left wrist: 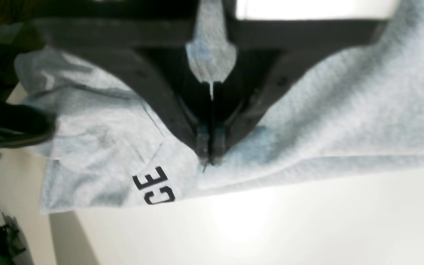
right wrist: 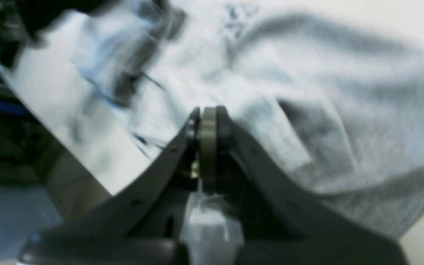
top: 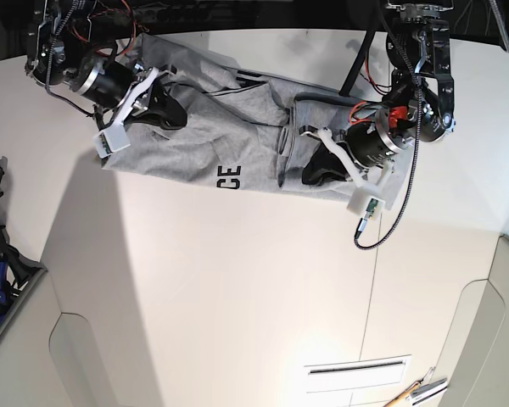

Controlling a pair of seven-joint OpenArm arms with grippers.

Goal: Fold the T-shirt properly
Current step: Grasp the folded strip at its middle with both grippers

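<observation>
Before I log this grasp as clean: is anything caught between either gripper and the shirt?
Nothing visible. The left gripper is shut directly on the T-shirt; the right gripper also looks shut on it, though that view is blurred.

The T-shirt (top: 237, 144) is light heather grey with black block lettering (top: 229, 177), on a white table (top: 237, 297).

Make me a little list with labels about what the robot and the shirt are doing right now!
Shirt: grey T-shirt, bunched in a long strip across the far part of the white table
Letters showing: black "CE" on the near edge
Left tool: shut on the T-shirt, pinching the fabric close to the letters
Right tool: shut on the T-shirt at the other end
Blurry part: right wrist view, details unclear
</observation>
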